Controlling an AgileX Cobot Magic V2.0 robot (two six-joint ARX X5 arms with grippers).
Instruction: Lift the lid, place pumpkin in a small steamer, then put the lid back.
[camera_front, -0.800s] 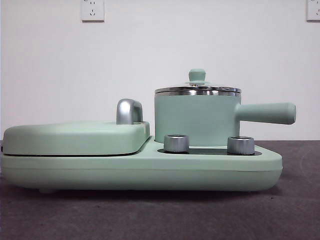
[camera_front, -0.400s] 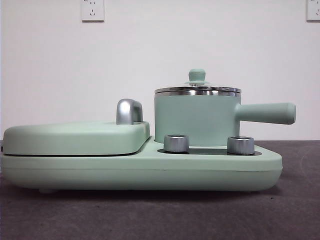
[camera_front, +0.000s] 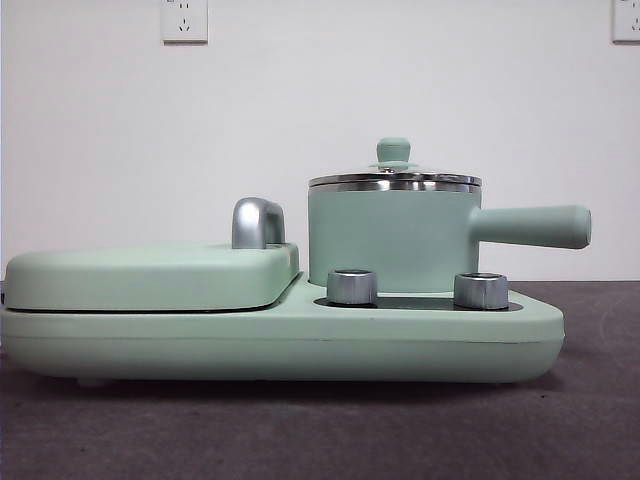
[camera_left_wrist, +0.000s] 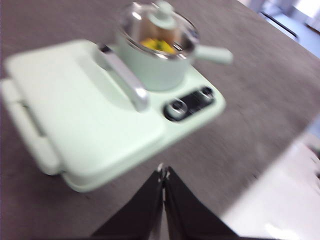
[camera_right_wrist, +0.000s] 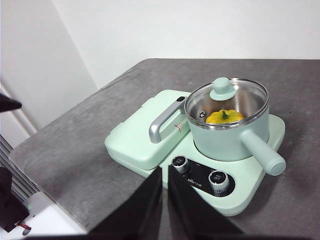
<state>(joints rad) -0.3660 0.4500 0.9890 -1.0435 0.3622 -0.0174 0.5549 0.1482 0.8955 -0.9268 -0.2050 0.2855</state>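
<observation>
The small steamer (camera_front: 390, 240) stands on the right half of the mint-green cooker, its long handle pointing right. On it rests the lid (camera_front: 394, 180), with its knob on top. Through the glass, the pumpkin (camera_right_wrist: 224, 117) shows inside the steamer (camera_right_wrist: 227, 140), under the lid (camera_right_wrist: 226, 95); the blurred left wrist view also shows the pumpkin (camera_left_wrist: 157, 46) in the pot. My left gripper (camera_left_wrist: 163, 172) is shut on nothing, high and well back from the cooker. Also shut and empty, my right gripper (camera_right_wrist: 165, 172) hovers high and back from the cooker's front. Neither gripper appears in the front view.
A flat rectangular cover (camera_front: 150, 275) with a chrome handle (camera_front: 257, 222) fills the cooker's left half. Two steel dials (camera_front: 352, 286) (camera_front: 481, 290) sit in front of the steamer. The dark table ends at an edge (camera_right_wrist: 55, 197) beyond the cooker's griddle side.
</observation>
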